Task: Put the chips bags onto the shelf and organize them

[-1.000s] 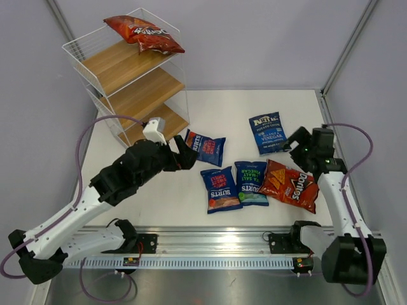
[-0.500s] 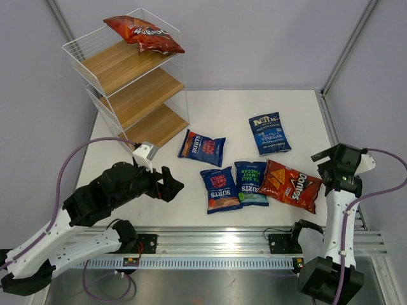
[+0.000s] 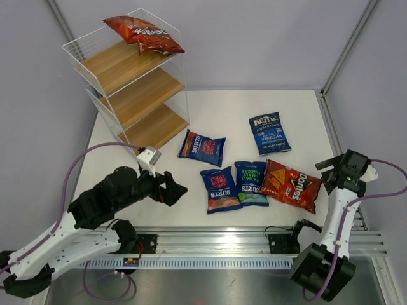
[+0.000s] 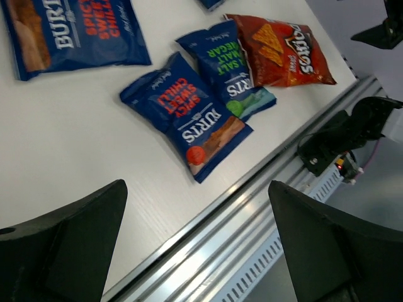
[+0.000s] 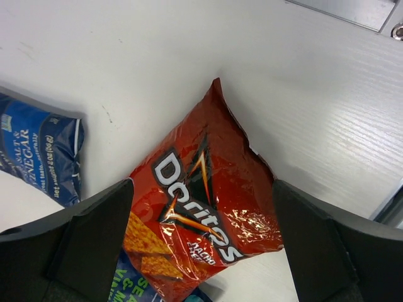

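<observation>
— Left fingers (image 4: 69, 251)?
— Released and spread wide, nothing held. They hang above the surface (image 4: 75, 145), near the front rail (image 4: 245, 233).
— Nearest bag?
— A blue bag with red lettering (image 4: 189, 119), flat, just ahead of them. A blue bag with green lettering (image 4: 230, 69) touches its right side. A red bag (image 4: 277, 47) lies against that one's other side.
— Right fingers (image 5: 82, 245)?
— Also released, empty. Raised near the surface's right edge. The red bag shows between them in the wrist view, not touched.
— Other bags?
— A third blue bag (image 3: 202, 147), red lettering, lies apart, toward the shelf (image 3: 137, 95). A fourth blue bag (image 3: 269, 133), white lettering, sits farther back, alone.
— The shelf?
— Far left corner, three wooden boards in white wire. A second red bag (image 3: 143, 33) rests tilted on the top tier's back rim.
</observation>
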### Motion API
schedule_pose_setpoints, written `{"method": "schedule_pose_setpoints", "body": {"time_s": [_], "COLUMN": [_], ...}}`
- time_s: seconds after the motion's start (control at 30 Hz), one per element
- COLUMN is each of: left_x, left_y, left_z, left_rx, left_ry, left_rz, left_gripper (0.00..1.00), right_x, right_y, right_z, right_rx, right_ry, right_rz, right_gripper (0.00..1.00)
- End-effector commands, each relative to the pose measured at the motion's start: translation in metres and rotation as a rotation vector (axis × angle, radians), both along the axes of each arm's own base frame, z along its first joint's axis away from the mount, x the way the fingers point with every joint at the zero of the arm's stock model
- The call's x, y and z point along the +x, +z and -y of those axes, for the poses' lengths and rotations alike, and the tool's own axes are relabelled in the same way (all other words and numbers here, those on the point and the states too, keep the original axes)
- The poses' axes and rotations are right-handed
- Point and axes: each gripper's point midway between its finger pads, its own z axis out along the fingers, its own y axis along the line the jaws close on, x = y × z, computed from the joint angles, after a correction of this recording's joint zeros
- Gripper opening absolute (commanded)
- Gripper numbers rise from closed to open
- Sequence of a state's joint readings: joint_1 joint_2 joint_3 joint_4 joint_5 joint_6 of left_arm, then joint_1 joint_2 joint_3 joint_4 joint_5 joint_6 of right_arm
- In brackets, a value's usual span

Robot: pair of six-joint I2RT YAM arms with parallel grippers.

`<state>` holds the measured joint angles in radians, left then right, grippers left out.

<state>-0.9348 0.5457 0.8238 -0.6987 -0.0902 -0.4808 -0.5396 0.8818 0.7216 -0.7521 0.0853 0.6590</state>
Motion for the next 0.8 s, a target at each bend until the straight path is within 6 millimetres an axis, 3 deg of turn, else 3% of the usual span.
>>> {"method": "schedule_pose_setpoints", "body": {"time_s": [0.0, 0.17, 0.2, 0.23, 0.3, 0.33, 0.47, 0.5, 0.53, 0.57, 0.67, 0.77], "left_x": [0.0, 0.015, 0.021, 0.022, 0.022, 0.034, 0.058, 0.054, 0.063, 0.067, 0.071, 0.084], "left_y": [0.007, 0.024, 0.012, 0.032, 0.041, 0.031, 0.01, -0.001, -0.034, -0.026, -0.063, -0.082], "left_z": [0.053, 0.129, 0.148, 0.171, 0.202, 0.226, 0.289, 0.299, 0.312, 0.325, 0.343, 0.341], "left_rx": [-0.109, -0.2, -0.175, -0.22, -0.256, -0.24, -0.173, -0.112, -0.034, -0.039, 0.01, 0.05], "left_ry": [-0.129, -0.279, -0.295, -0.339, -0.376, -0.37, -0.328, -0.318, -0.278, -0.279, -0.259, -0.179], "left_rz": [-0.064, -0.086, -0.113, -0.078, -0.068, -0.098, -0.114, -0.123, -0.129, -0.104, -0.169, -0.161], "left_gripper": [0.99, 0.99, 0.99, 0.99, 0.99, 0.99, 0.99, 0.99, 0.99, 0.99, 0.99, 0.99], "right_x": [-0.004, -0.005, -0.007, -0.009, -0.012, -0.015, -0.027, -0.028, -0.028, -0.027, -0.029, -0.034], "right_y": [0.03, 0.065, 0.071, 0.081, 0.097, 0.11, 0.145, 0.149, 0.155, 0.16, 0.169, 0.185], "right_z": [0.007, 0.002, -0.001, -0.004, -0.011, -0.015, -0.027, -0.03, -0.032, -0.038, -0.04, -0.036], "right_rx": [-0.077, -0.105, -0.106, -0.112, -0.124, -0.133, -0.168, -0.164, -0.17, -0.171, -0.206, -0.278], "right_ry": [-0.035, -0.015, -0.005, 0.005, 0.023, 0.028, 0.044, 0.044, 0.055, 0.084, 0.101, 0.106], "right_rz": [0.079, 0.145, 0.155, 0.171, 0.23, 0.259, 0.336, 0.352, 0.373, 0.402, 0.42, 0.421], "right_gripper": [0.99, 0.99, 0.99, 0.99, 0.99, 0.99, 1.0, 0.99, 1.0, 0.99, 0.99, 1.0]}}
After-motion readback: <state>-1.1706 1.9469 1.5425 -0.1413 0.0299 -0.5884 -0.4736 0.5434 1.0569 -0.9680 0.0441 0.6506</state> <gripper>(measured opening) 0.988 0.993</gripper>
